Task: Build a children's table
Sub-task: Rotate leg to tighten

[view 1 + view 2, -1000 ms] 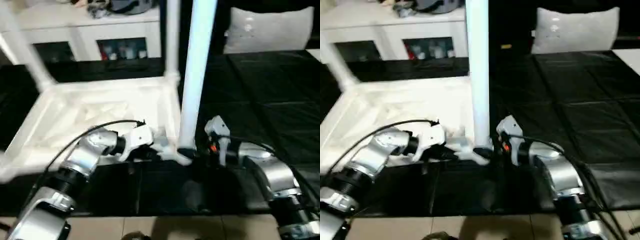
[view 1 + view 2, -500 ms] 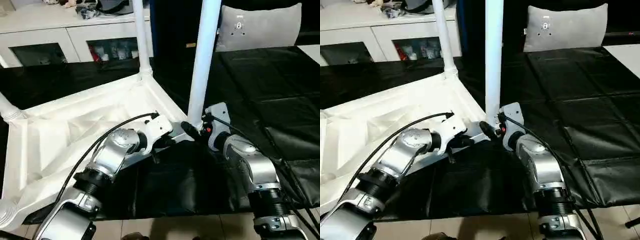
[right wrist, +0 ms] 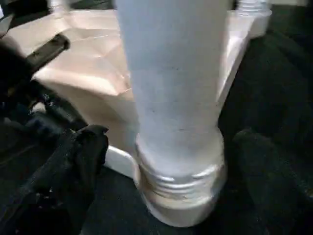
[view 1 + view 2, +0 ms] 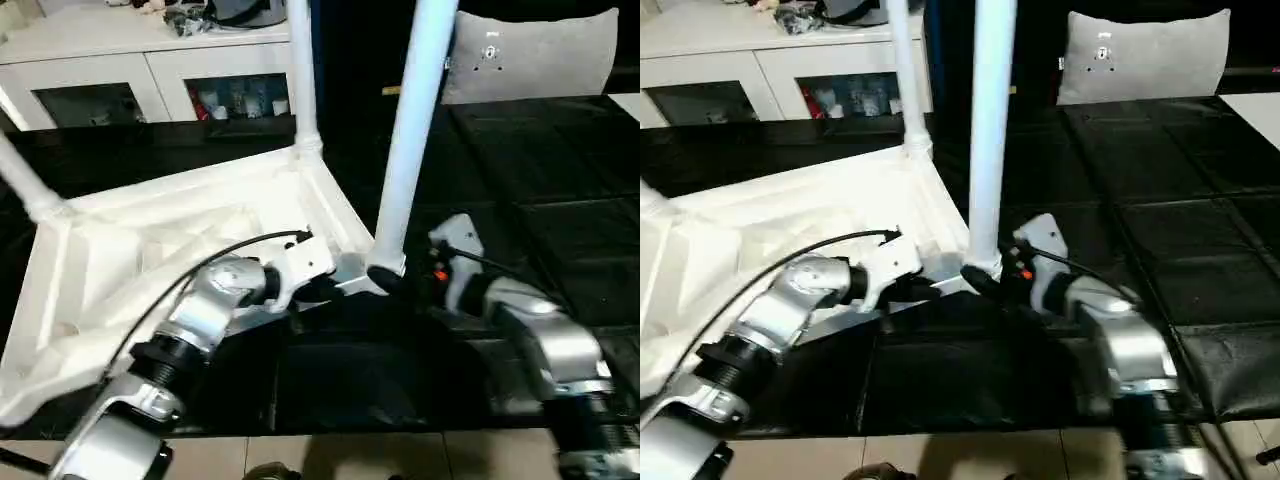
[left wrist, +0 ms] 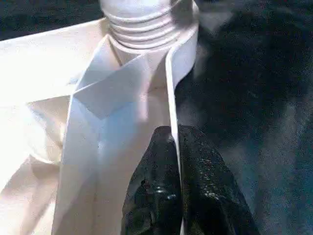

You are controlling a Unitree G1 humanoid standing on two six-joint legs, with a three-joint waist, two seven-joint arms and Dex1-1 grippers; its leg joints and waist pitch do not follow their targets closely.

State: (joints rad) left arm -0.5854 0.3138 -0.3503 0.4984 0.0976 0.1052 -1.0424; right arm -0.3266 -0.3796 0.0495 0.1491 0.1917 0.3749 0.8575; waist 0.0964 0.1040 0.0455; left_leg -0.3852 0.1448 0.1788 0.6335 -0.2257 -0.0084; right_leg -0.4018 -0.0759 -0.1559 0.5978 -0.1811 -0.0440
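**Upturned table, near corner leg standing in its socket**

The white plastic rectangular tabletop lies underside up on a black mat, its ribbed inner face and raised rim showing. Long white tubular legs rise from its corner sockets: one at the near corner, one at the far corner, a third slanting off at the left. The near leg's ringed foot sits in the round corner socket.

The left gripper is pinched tight on the tabletop's thin rim beside that socket. The right gripper stands spread wide, its black fingers on either side of the leg's base without clasping it.

A grey cushion lies beyond; a white cabinet stands behind.
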